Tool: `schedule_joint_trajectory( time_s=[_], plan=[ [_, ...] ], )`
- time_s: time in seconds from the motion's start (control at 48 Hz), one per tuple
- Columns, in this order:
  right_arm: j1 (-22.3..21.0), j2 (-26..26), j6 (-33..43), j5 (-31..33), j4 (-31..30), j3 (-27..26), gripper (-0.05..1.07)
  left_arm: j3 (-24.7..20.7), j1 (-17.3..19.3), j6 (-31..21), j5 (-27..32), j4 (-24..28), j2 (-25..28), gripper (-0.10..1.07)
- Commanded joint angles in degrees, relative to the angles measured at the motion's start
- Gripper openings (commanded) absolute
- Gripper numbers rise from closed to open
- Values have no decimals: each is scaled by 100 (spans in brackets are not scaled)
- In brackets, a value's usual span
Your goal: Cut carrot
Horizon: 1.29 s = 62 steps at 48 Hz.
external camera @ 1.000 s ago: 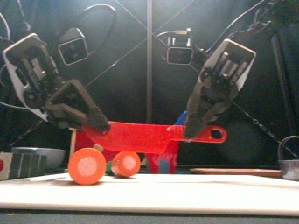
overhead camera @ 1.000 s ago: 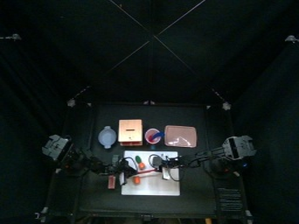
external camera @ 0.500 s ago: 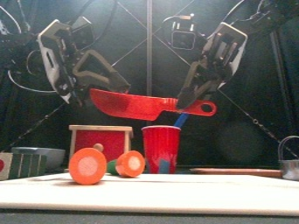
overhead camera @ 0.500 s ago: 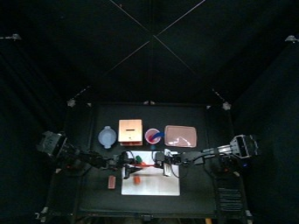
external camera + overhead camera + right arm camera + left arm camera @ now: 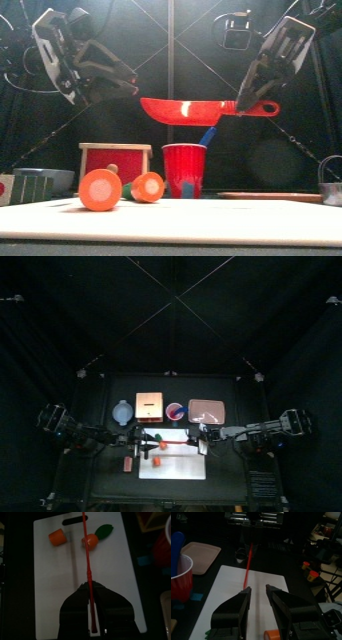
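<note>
Carrot (image 5: 91, 541) lay cut in two on the white board (image 5: 47, 582).
Right gripper (image 5: 90, 589) clamped the red knife (image 5: 201, 108); left gripper (image 5: 258, 589) was empty, jaws spread.

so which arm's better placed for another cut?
Right, probably. Right gripper holds the red knife above the carrot pieces on the white board; left gripper is open and empty.

Red knife (image 5: 201, 109) with red handle, orange carrot pieces (image 5: 100, 189) with a green tip below it, white cutting board (image 5: 77, 572) under the blade, red cup (image 5: 185, 171) beneath, blue stick inside, black grippers.
</note>
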Motion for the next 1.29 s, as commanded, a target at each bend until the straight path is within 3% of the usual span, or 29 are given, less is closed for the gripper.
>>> schedule_joint_trajectory(
  time_s=[0.0, 0.271, 0.458, 0.688, 1.271],
  plan=[
    [-220, -176, -18, 527, -18, -325, 31, -35, 44, 0, -70, 79, -97, 72],
    [-967, -114, -18, 1881, -229, -1292, 31, 26, 88, 0, -62, 264, -185, 72],
    [-1055, -18, -35, 2312, -237, -1652, 31, 220, 79, -9, -62, 299, -439, 72],
    [-1046, -35, -18, 2294, -237, -1485, 31, 334, 79, -9, -70, 308, -659, 72],
    [-1055, -132, -79, 1714, -237, -1178, 31, 448, 141, -9, -62, 308, -659, 72]
  ],
)
